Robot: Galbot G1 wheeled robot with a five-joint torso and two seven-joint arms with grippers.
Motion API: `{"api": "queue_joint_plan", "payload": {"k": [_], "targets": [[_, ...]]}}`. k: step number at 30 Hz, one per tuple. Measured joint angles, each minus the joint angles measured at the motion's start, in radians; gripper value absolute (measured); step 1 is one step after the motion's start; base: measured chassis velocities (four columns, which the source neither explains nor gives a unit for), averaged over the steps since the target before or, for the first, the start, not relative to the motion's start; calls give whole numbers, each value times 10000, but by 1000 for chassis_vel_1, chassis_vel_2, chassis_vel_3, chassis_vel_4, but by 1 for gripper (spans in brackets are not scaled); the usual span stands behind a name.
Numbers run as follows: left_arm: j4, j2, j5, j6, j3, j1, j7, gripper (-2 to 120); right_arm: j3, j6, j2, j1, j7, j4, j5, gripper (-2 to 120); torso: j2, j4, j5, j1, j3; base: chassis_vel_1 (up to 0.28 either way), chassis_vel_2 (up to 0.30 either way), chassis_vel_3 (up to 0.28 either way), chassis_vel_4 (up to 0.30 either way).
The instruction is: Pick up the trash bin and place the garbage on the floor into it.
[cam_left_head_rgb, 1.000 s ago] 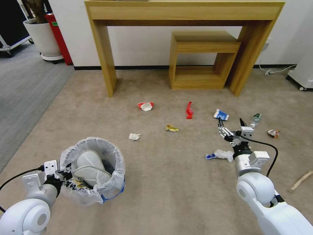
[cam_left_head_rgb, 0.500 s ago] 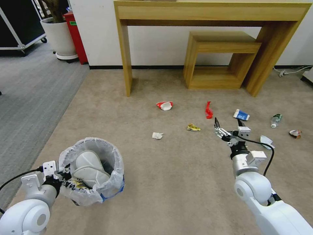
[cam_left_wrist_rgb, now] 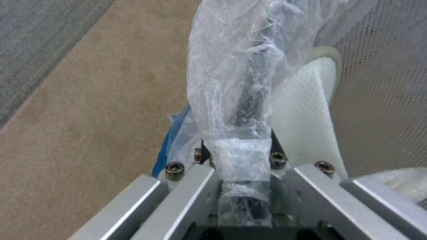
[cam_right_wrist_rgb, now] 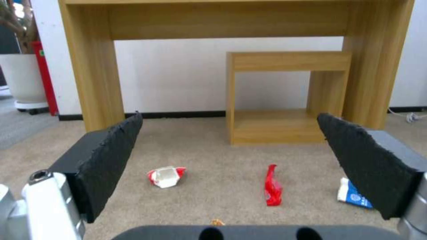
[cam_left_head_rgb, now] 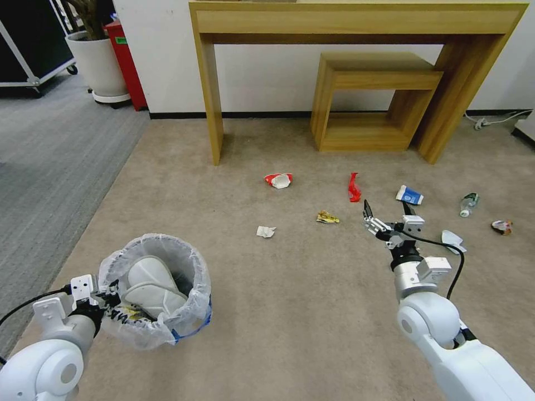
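The trash bin (cam_left_head_rgb: pixel 167 328), lined with a crinkly white bag, hangs at the lower left with a white slipper (cam_left_head_rgb: pixel 149 283) inside. My left gripper (cam_left_head_rgb: pixel 105 298) is shut on its rim; the left wrist view shows the gripper (cam_left_wrist_rgb: pixel 242 146) pinching bag and rim beside the slipper (cam_left_wrist_rgb: pixel 307 113). My right gripper (cam_left_head_rgb: pixel 385 208) is open above the carpet, nothing between its pads (cam_right_wrist_rgb: pixel 111 156). Garbage lies ahead: a crushed cup (cam_left_head_rgb: pixel 278 180), red wrapper (cam_left_head_rgb: pixel 354 187), blue-white carton (cam_left_head_rgb: pixel 409 195), bottle (cam_left_head_rgb: pixel 468 204), yellow wrapper (cam_left_head_rgb: pixel 327 217), crumpled paper (cam_left_head_rgb: pixel 266 231).
A tall wooden console table (cam_left_head_rgb: pixel 356 22) stands against the wall with a smaller wooden shelf (cam_left_head_rgb: pixel 373 106) under it. A white plant pot (cam_left_head_rgb: pixel 103 67) and a red object (cam_left_head_rgb: pixel 125 61) stand at the far left, beside grey carpet. More small litter (cam_left_head_rgb: pixel 501 225) lies at the right.
The whole picture has swung sideways, so the camera has moved. The left gripper still holds the bin, and the right gripper stays open in the same pose.
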Motion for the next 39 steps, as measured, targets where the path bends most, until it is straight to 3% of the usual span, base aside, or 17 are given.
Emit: {"api": "queue_joint_plan", "payload": {"k": [21,39], "targets": [[-152,186,-375,171,50,87,-163,1,344,-479,-114,-480,153,549,38,100,0,-2,1,0,-1,-3,3,2,-2],[139,216,-369,52,84,-76,-122,1,153,-502,-4,-249,153,226,-32,100,0,-1,1,0,0,-120,114,120,-120]]}}
